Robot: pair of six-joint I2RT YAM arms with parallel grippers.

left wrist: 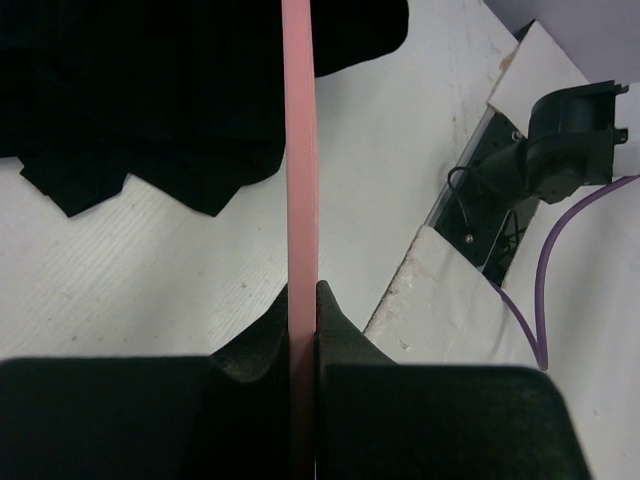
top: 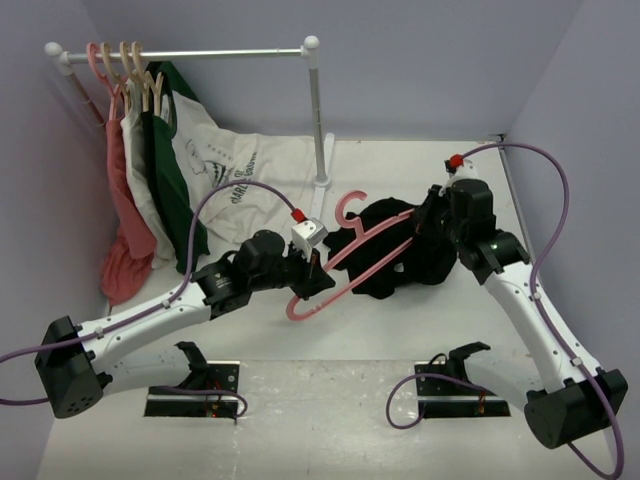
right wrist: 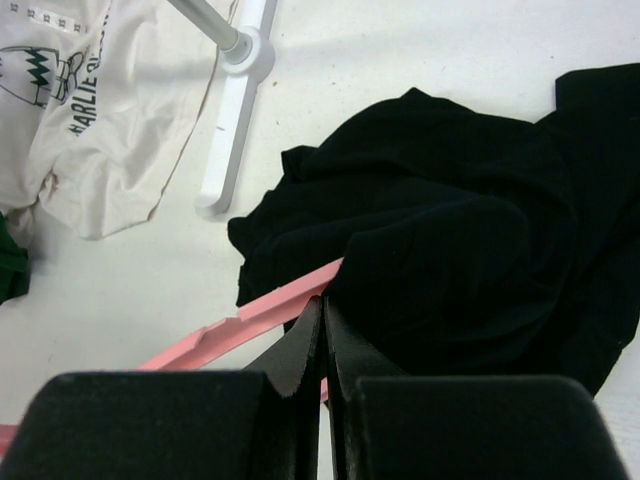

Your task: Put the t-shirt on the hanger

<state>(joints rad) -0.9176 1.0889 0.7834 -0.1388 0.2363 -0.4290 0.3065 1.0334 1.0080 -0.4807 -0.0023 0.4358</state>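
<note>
White left arm [top: 150, 318] and right arm [top: 535, 310], black joints and bases, looping purple cables [top: 565, 200], red wrist buttons [top: 298, 214].

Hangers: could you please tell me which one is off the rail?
The pink hanger held above the table, clamped by the left gripper beside the black t-shirt; the other hangers hang from the rail.

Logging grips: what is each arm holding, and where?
Left jaws pinch the hanger by its thin bar. Right jaws shut at the t-shirt; grip unclear.
</note>
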